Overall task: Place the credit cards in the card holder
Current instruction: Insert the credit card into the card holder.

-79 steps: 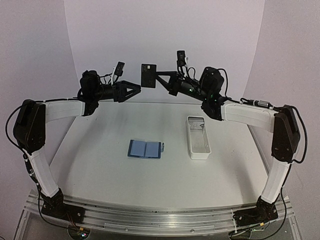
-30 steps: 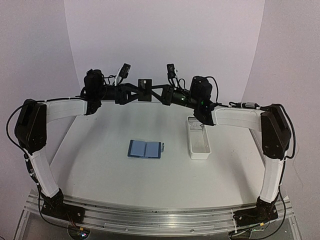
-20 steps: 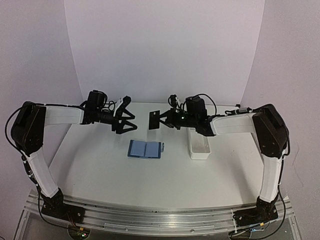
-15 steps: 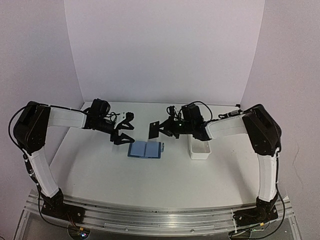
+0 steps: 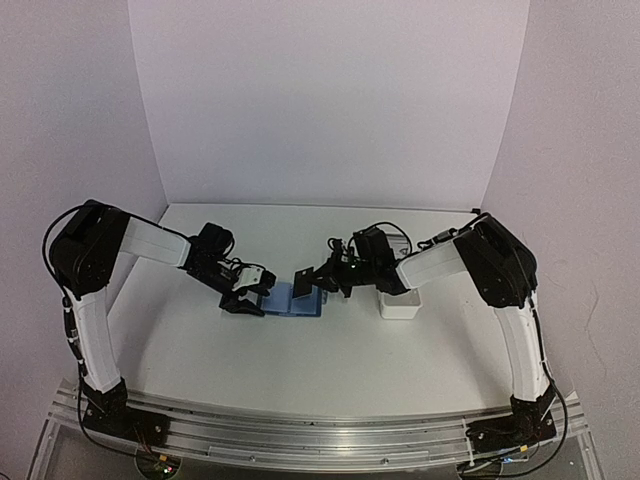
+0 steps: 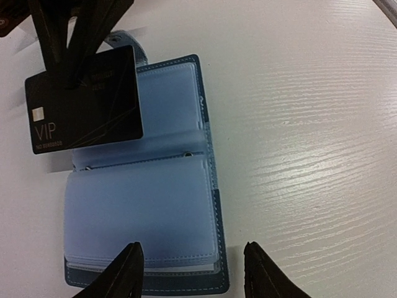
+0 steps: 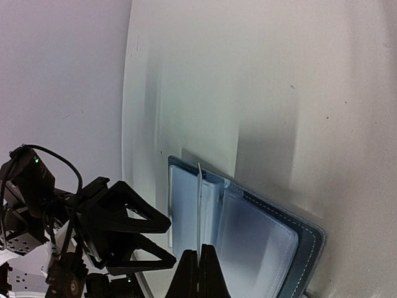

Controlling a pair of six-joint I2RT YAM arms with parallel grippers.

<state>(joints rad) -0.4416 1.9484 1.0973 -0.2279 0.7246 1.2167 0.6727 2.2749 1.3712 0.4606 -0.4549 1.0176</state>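
We hold a credit card over the open card holder

Our right claw (image 5: 311, 283) is clenched on the far edge of the black credit card (image 6: 84, 102). The card hangs out past its tips with the printed face turned toward our left claw (image 6: 192, 276), over the far leaf of the card holder (image 6: 142, 198). We cannot tell whether the card touches it. Our left claw is released, with nothing pinched. One fingertip (image 6: 130, 273) is over the holder's near leaf and the other is just beside its edge. The holder lies flat and open on the white table (image 6: 322, 124), between our two claws. A white tray (image 5: 400, 305) sits behind our right claw, beside its arm.
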